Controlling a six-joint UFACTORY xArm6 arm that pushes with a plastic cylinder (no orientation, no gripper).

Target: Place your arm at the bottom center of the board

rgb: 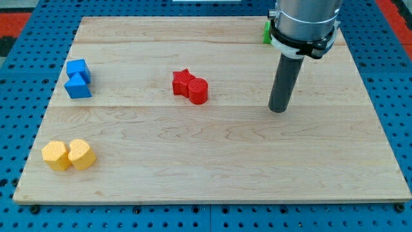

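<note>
My tip (pixel 278 109) rests on the wooden board (pixel 212 174) in the right half of the frame, a little above the middle height — well up from the board's bottom edge and right of its centre line. The arm ends in a plain dark rod under a grey collar; it has no jaws, so nothing opens or closes, and it holds nothing. No block touches the tip.

Nearest on the left, at about the same height, are 2 red blocks pressed together: a red star (pixel 183 82) and a red cylinder (pixel 199 91) at its lower right. They sit well apart from the tip.

At the upper right, a green block (pixel 266 32) is mostly hidden behind the arm's collar — its shape cannot be made out.

At the far left, in the upper half, 2 blue blocks touch: a blue cube (pixel 78 69) above a blue triangular block (pixel 78 87).

In the lower left corner, 2 yellow blocks sit side by side and touching: a yellow hexagonal block (pixel 56 154) and a yellow rounded block (pixel 82 153).
</note>
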